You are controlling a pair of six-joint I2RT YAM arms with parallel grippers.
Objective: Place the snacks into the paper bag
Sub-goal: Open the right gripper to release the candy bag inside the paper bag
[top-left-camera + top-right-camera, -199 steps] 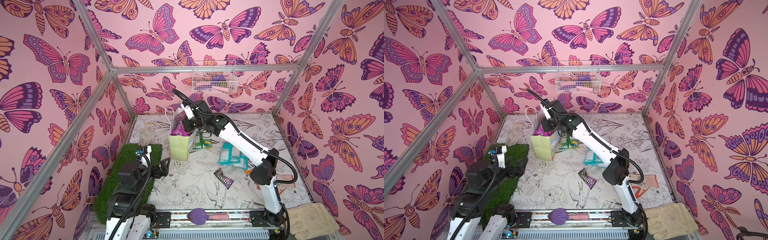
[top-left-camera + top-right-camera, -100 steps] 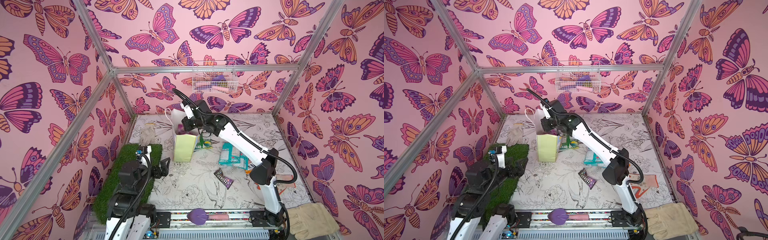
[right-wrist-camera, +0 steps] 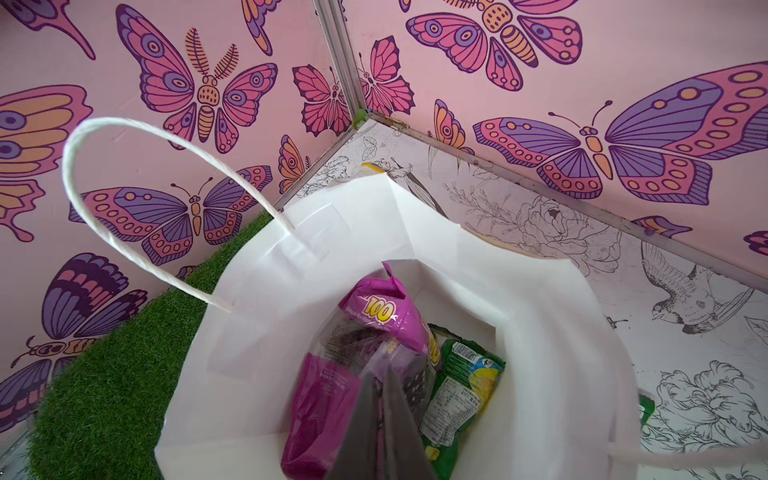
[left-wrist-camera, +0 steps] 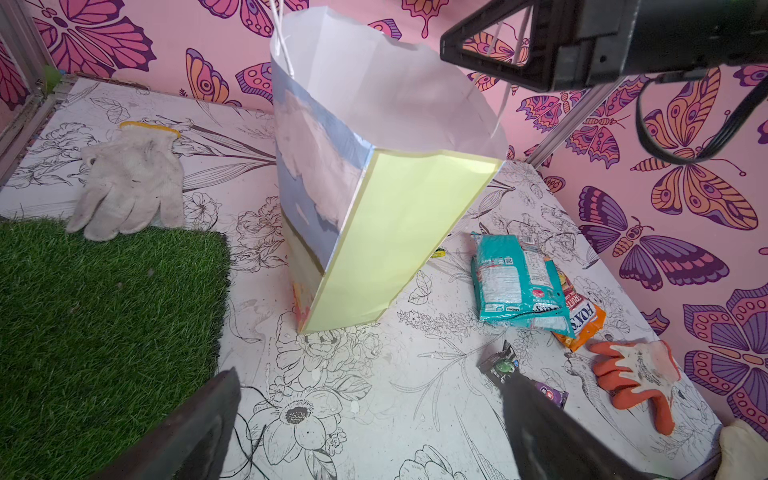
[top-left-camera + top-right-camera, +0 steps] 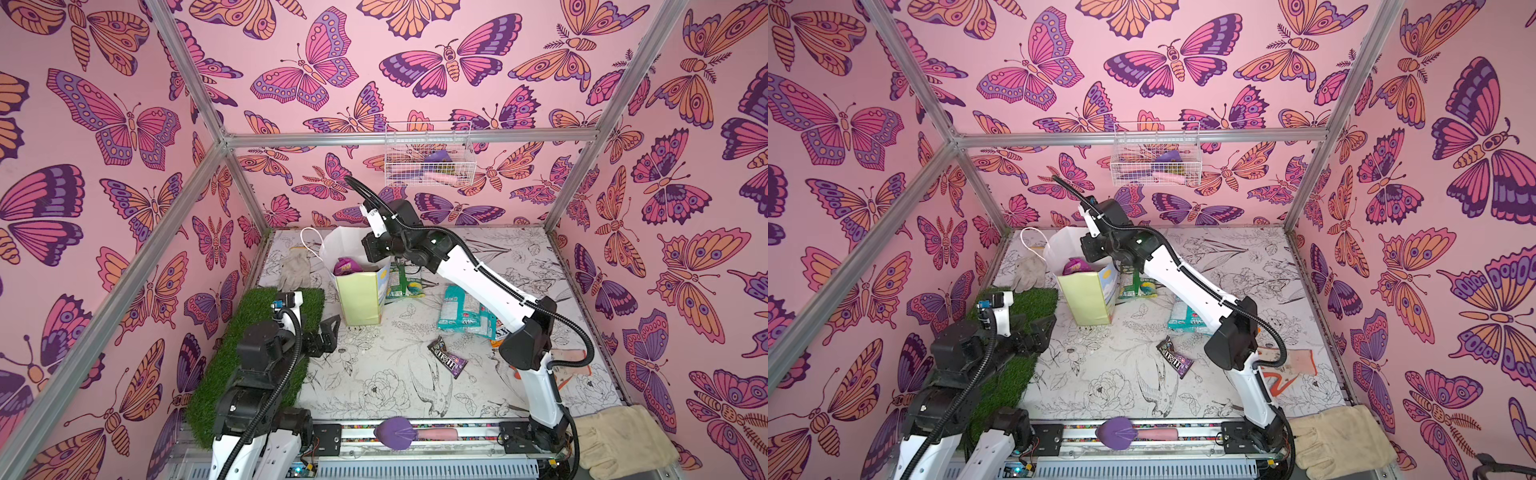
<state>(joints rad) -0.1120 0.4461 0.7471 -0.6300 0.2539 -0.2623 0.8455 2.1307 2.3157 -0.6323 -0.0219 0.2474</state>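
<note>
Bag: paper bag (image 5: 359, 297) stands upright, far-left of centre on the table, just beside the grass mat (image 5: 232, 374); mouth open, nothing bracing it.
Contents: purple grape pouch (image 3: 386, 316) stands on end inside, its top well below the rim; one green packet (image 3: 461, 374) beside it.
Right gripper (image 3: 380, 374): just above the bag's mouth, jaws closed to a slit, holding nothing.
Risk 1: pouch is tall and slick; left leaning, it could flop over inside the bag or block the space.
Risk 2: rim may catch on the jaws, so moving away could drag the light bag along and tip it.
Risk 3: cord handle (image 3: 199, 297) loops close to the wrist; a snag on the way off would pull the bag over.
Left gripper (image 4: 372, 376): jaws wide, empty, near-left of the bag, too far off to steady it.
Left out: teal packets (image 5: 461, 311), M&M's (image 5: 446, 361) and second green packet (image 5: 401, 282) lie right of the bag.
</note>
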